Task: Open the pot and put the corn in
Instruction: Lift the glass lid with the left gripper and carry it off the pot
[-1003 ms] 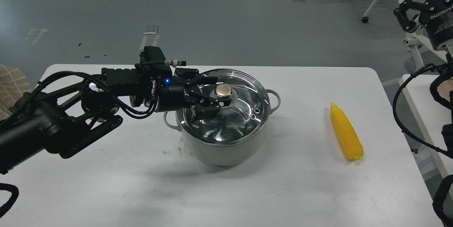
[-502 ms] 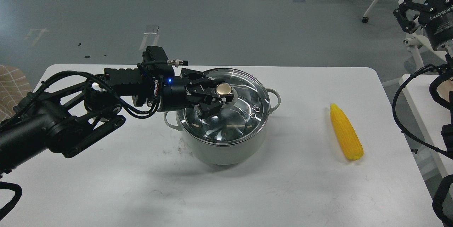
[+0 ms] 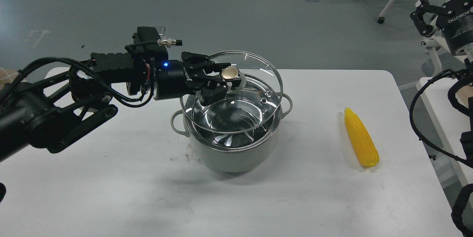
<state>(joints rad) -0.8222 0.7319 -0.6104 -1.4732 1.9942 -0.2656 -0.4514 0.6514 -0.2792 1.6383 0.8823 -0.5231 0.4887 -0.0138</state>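
The round pale grey-green pot with the shiny steel inside sits near the middle of the white table. We look down into it from our head view, and we see only bare shiny metal inside. It has one small loop handle on the left side and one on the right.

Our left gripper comes in from the left, and its two fingers are squeezed tight on the gold knob of the round glass lid. The lid is up off the pot and tilted, with its far edge higher than its near edge. The near edge hangs low, just over the steel rim.

The bright yellow corn cob lies flat on the table, well to the right of the pot. Its thin tip points away from us.

Our right gripper is high up at the right edge, off the table. Its fingers are apart and hold nothing.
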